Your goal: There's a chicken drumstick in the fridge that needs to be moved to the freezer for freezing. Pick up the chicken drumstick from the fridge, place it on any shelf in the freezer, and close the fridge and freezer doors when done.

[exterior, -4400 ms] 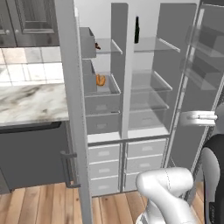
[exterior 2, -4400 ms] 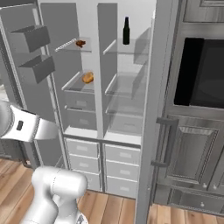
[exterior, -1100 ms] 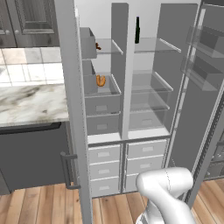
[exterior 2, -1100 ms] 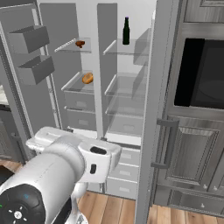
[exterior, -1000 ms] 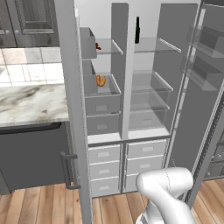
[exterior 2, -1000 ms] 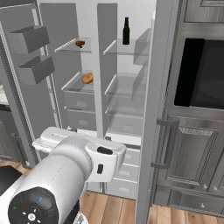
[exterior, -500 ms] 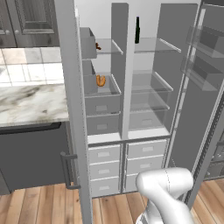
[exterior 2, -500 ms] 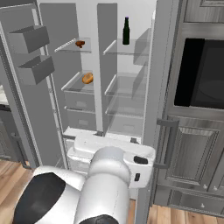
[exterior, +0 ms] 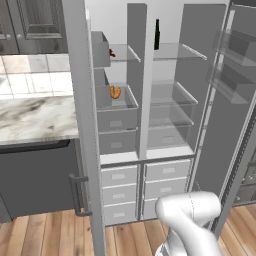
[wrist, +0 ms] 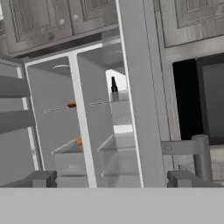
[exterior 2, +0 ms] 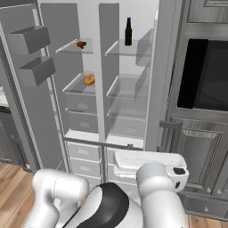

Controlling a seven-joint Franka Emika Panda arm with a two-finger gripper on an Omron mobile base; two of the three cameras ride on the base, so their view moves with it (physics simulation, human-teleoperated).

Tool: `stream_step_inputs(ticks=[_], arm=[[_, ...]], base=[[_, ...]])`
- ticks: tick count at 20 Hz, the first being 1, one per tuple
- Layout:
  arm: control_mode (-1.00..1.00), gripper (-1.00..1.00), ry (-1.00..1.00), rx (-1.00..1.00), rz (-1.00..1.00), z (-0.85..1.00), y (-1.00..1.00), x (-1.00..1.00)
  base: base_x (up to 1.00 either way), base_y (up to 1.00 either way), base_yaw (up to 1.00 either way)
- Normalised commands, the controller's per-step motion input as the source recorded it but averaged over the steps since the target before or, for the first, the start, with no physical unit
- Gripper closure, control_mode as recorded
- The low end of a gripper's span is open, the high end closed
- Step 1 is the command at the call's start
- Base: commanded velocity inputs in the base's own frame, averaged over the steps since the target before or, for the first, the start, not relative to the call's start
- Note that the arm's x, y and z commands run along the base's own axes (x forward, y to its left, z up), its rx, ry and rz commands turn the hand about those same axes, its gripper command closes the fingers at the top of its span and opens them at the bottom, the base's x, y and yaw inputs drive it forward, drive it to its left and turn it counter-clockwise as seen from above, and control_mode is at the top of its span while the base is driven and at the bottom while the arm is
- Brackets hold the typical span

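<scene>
Facing both open doors, claw wide and empty, drumstick on top shelf, bottle alongside

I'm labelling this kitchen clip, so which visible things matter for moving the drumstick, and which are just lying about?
Belongs to the job:
chicken drumstick on the top left shelf
freezer
fridge
both open doors
gripper, open, holding nothing

Just lying about:
dark bottle
golden-orange food
wall oven
marble counter
</scene>
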Motion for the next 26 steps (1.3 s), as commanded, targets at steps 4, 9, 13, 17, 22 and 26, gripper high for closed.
stream_step_inputs(ticks=[4, 9, 13, 17, 22, 26], arm=[[-1.0, -1.0, 0.0, 0.0, 0.36, -0.45, -0.58, 0.63], [-1.0, -1.0, 0.0, 0.0, 0.36, -0.35, -0.69, 0.32], [-1.0, -1.0, 0.0, 0.0, 0.31, -0.37, -0.74, 0.27], [-1.0, -1.0, -0.06, 0.0, 0.16, -0.29, -0.46, 0.14], [-1.0, -1.0, -0.09, 0.0, 0.02, -0.33, -0.06, 0.3], [-1.0, -1.0, -0.09, -0.01, 0.0, -0.57, 0.01, 0.5]], base=[[0.0, 0.0, 0.0], [0.0, 0.0, 0.0], [0.0, 0.0, 0.0], [0.0, 0.0, 0.0], [0.0, 0.0, 0.0], [0.0, 0.0, 0.0]])
